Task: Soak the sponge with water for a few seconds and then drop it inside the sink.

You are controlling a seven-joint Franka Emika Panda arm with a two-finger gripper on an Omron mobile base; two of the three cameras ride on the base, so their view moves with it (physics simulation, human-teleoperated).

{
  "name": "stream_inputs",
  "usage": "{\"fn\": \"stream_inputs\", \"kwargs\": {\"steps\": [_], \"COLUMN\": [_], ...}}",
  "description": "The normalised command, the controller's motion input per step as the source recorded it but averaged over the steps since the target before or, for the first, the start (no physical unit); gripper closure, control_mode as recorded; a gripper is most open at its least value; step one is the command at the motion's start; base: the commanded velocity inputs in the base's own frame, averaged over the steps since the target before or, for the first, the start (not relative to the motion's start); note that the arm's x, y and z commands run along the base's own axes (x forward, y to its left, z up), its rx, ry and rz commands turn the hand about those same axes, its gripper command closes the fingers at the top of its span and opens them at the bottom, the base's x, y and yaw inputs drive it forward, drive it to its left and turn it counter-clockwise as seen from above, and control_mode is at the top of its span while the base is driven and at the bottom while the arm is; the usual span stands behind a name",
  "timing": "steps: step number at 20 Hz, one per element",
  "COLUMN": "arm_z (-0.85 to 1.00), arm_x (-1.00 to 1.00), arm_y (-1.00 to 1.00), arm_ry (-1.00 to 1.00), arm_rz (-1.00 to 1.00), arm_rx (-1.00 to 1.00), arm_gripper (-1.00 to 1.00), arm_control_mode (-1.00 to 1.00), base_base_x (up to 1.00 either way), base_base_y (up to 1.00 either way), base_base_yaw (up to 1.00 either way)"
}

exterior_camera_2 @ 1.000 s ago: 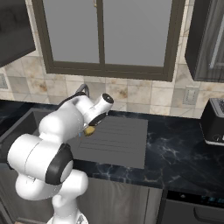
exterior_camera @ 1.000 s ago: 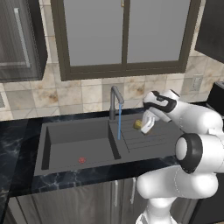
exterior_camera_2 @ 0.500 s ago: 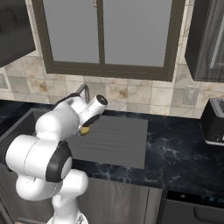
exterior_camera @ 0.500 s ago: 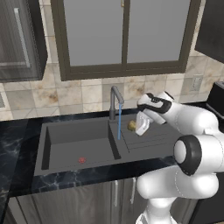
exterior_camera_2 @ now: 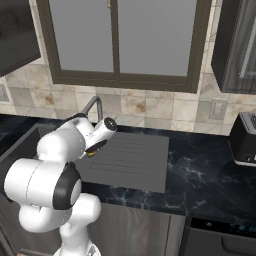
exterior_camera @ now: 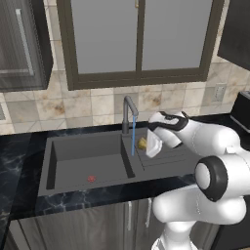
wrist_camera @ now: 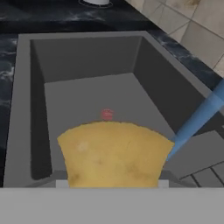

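Note:
My gripper (exterior_camera: 145,145) is shut on the sponge (exterior_camera: 141,143), a small yellow-tan block held above the sink's (exterior_camera: 83,146) inner edge, where basin meets drainboard. The water (exterior_camera: 133,141) falls as a thin pale-blue stream from the grey faucet (exterior_camera: 128,111), just left of the sponge. In the hand view the sponge (wrist_camera: 113,153) fills the lower middle and hides my fingertips, and the water (wrist_camera: 197,120) passes along its right edge. Beyond it lies the deep basin (wrist_camera: 78,96) with its red drain mark (wrist_camera: 106,114). From the right, the gripper (exterior_camera_2: 93,150) shows a sliver of sponge (exterior_camera_2: 91,154).
The ribbed drainboard (exterior_camera_2: 132,155) lies right of the basin. Black marbled countertop (exterior_camera_2: 200,170) surrounds the sink, and a dark toaster (exterior_camera_2: 245,140) stands at its far right. A tiled wall and window rise behind the faucet.
The gripper has carried the sponge leftward from over the drainboard to right beside the water stream. It stays shut on the sponge.

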Motion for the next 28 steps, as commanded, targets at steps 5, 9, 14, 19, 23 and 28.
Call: {"fn": "stream_inputs", "kwargs": {"steps": [5,9,14,19,23,28], "arm_z": [0.0,0.01,0.12,0.0,0.0,0.0], "arm_x": [0.03,0.2,0.21,0.23,0.22,0.18], "arm_y": [0.08,0.0,0.0,0.0,0.0,0.0], "arm_ry": [-0.06,0.0,0.14,0.17,0.06,0.0], "arm_rz": [0.0,0.0,0.0,0.0,0.0,0.0], "arm_rx": [0.07,0.05,0.02,0.02,0.0,0.0], "arm_gripper": [1.0,1.0,1.0,1.0,1.0,1.0], "arm_control_mode": [-1.0,-1.0,-1.0,-1.0,-1.0,-1.0], "base_base_x": [0.0,0.0,0.0,0.0,0.0,0.0], "base_base_y": [0.0,0.0,0.0,0.0,0.0,0.0], "base_base_yaw": [0.0,0.0,0.0,0.0,0.0,0.0]}}
